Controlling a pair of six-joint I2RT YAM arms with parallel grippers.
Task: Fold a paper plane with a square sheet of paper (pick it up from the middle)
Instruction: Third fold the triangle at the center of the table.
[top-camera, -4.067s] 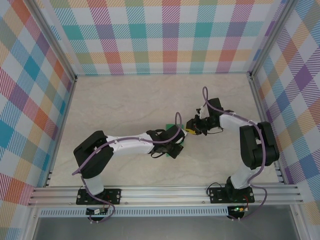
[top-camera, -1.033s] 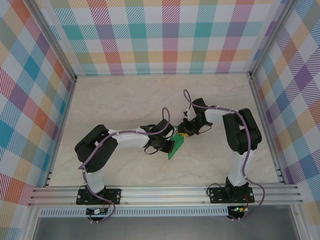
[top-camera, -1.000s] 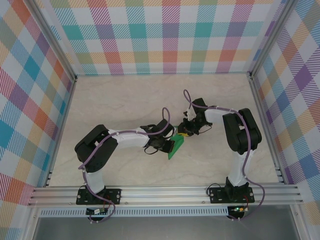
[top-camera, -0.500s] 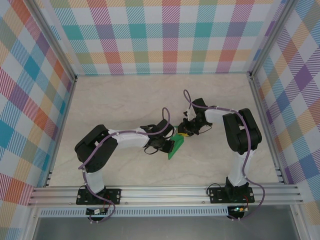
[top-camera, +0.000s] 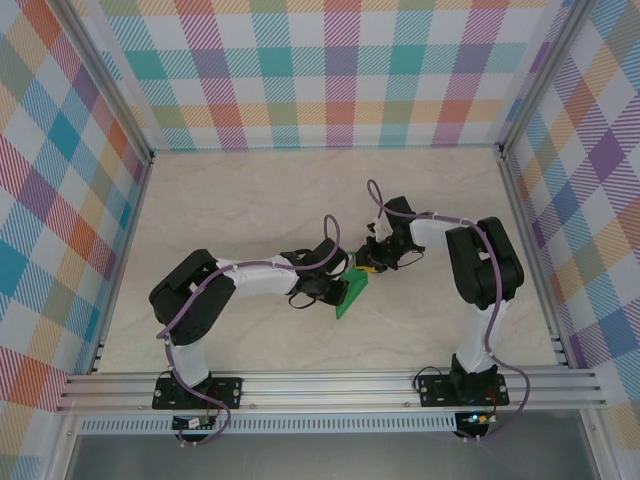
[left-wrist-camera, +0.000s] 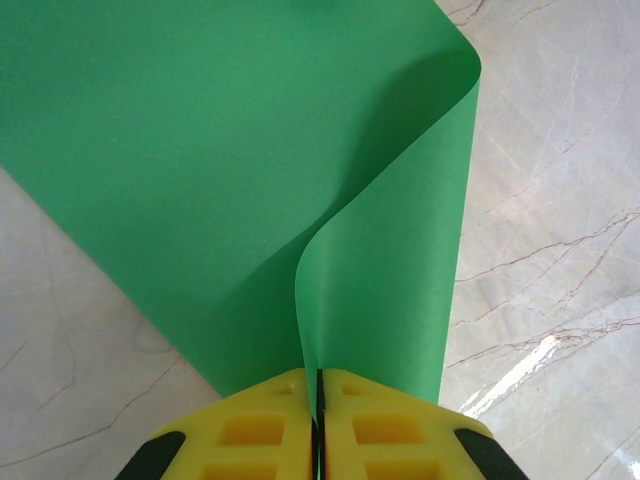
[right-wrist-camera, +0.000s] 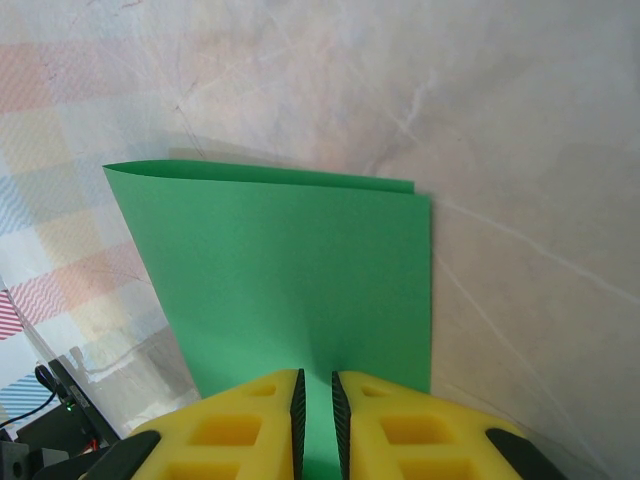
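One pinch point on the square sheet of paper (top-camera: 352, 293), mid-table (top-camera: 250, 200) between the arms. Left gripper (left-wrist-camera: 318, 375) jaws are tight together on a curled-over fold. Right gripper (right-wrist-camera: 315, 378) jaws are part open at the doubled flat edge.

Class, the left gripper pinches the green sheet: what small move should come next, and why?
Probably lower the sheet to the table and press the fold flat: only the left gripper pinches it, yet its bend is rounded, uncreased.
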